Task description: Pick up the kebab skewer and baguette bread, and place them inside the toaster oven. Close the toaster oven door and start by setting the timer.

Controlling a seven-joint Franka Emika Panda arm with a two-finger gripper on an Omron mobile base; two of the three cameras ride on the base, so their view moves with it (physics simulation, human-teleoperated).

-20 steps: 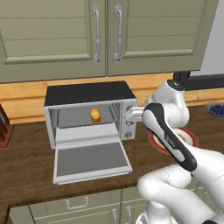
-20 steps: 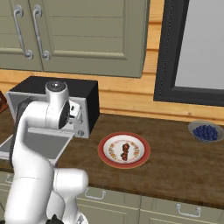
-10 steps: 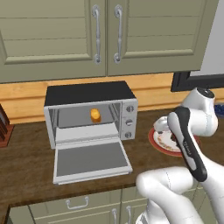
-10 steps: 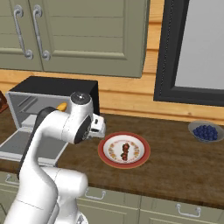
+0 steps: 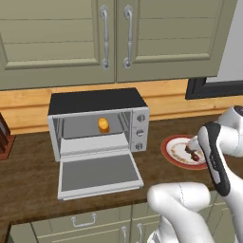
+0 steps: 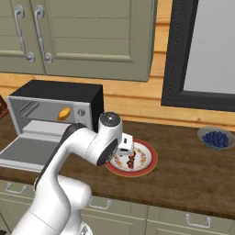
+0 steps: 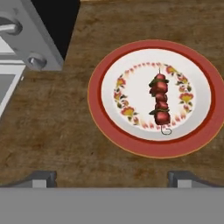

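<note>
A brown wooden worktop (image 5: 28, 180) ran below green cupboards (image 5: 114, 38). On it stood the toaster oven (image 5: 97, 124), its door (image 5: 98, 173) dropped flat, with the baguette (image 5: 103, 125) on the rack inside. To the oven's right, apart from it, lay a red-rimmed plate (image 7: 109, 127) with the kebab skewer (image 7: 159, 104) at its middle. The gripper (image 7: 113, 177) hung above the plate's edge, fingers spread wide, holding nothing. A bowl of blueberries (image 6: 215, 138) sat well to the right.
</note>
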